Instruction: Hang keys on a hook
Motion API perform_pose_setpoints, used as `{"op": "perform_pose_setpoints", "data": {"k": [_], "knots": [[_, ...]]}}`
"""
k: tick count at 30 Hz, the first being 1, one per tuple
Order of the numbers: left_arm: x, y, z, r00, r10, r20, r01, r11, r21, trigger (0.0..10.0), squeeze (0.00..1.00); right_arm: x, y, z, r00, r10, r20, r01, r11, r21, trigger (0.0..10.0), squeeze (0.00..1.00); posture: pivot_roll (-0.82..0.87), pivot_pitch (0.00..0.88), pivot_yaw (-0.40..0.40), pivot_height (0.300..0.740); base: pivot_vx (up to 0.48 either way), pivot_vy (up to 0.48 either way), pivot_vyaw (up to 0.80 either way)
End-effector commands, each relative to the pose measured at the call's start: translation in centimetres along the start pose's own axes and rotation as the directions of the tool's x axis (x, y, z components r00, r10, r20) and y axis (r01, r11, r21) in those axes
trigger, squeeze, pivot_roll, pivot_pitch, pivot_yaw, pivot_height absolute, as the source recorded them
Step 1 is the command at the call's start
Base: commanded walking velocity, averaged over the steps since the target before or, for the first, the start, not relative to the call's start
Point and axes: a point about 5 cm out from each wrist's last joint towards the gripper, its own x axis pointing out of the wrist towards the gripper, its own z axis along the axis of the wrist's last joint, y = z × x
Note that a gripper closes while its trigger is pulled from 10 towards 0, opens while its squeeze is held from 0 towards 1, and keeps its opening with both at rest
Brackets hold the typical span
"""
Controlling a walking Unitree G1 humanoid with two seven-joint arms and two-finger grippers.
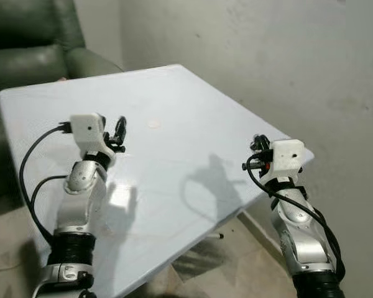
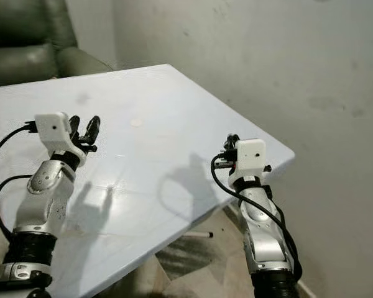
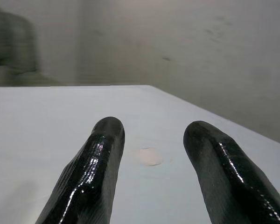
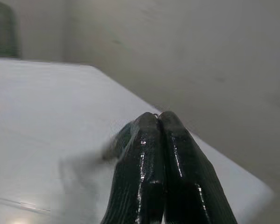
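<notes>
My right gripper [image 4: 157,116] is held up over the white table's [image 1: 174,93] near right corner, fingers pressed shut. A thin metal loop peeks out at their tips, and a blurred dark green thing [image 4: 119,140] dangles beside them; it looks like the keys, though the detail is too blurred to read. From the head it shows as a dark clump [image 1: 256,144] ahead of the white wrist block. My left gripper [image 1: 120,126] hovers open over the table's left part, nothing between its fingers [image 3: 102,154].
A pale round spot [image 1: 153,124] marks the tabletop ahead of the left gripper. A dark green armchair [image 1: 31,43] stands behind the table at the left. A bare grey wall [image 1: 286,56] runs along the right. The black-capped end of a table leg shows under the table edge.
</notes>
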Motion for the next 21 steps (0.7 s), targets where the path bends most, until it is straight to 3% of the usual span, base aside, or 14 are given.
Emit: {"op": "perform_pose_setpoints", "data": {"k": [1, 21], "knots": [[0.05, -0.93, -0.38, 1.0, -0.027, -0.015, 0.026, 1.0, -0.007, 10.0, 0.0, -0.02, -0.81, 0.1, 1.0, -0.023, 0.0, 0.023, 1.0, -0.011, 10.0, 0.0, -0.11, 0.0, -0.059, 0.74, 0.0, 0.0, -0.74], [0.19, -1.43, -0.51, 0.998, -0.061, -0.023, 0.061, 0.998, 0.002, 10.0, 0.0, -0.59, -0.87, -0.2, 1.0, -0.027, -0.011, 0.027, 0.999, -0.02, 10.0, 0.0, -0.12, 0.0, -0.049, 0.74, 0.0, 0.0, -0.74]]}}
